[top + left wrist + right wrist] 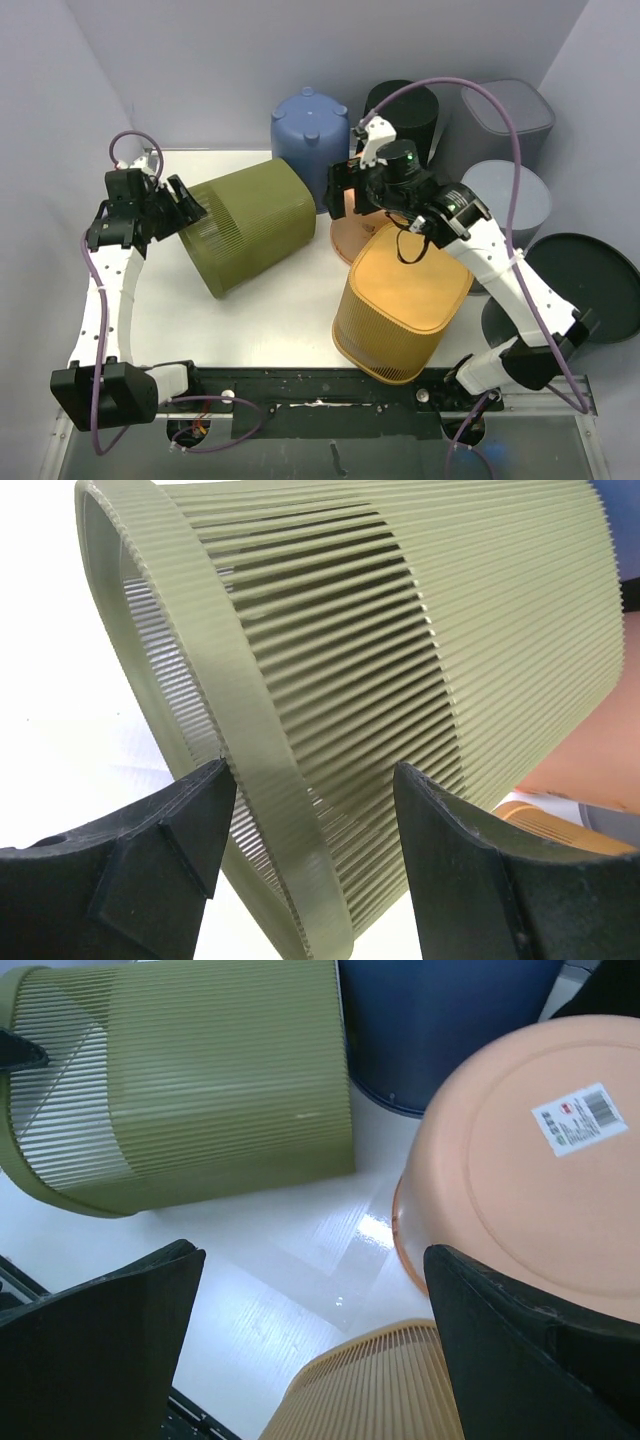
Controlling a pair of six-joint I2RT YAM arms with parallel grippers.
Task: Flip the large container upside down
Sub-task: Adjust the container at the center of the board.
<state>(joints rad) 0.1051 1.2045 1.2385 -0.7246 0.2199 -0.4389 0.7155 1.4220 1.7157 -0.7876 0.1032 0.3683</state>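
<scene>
The large olive-green ribbed container [250,225] lies tilted on its side on the white table, its open mouth facing left. My left gripper [180,205] is open and straddles the mouth's rim. In the left wrist view the rim band [240,730] runs between the two fingers of the gripper [315,780], with a gap only on the right finger's side. My right gripper [345,190] is open and empty, hovering above the table right of the container. The right wrist view shows the container [200,1080] at top left, beyond the gripper [315,1270].
An upside-down yellow ribbed bin [405,300] stands at front right, a peach upside-down bin [352,238] behind it, and a blue bin [310,130] at the back. Black [405,110] and grey bins [510,115] and a black round lid [590,270] stand to the right.
</scene>
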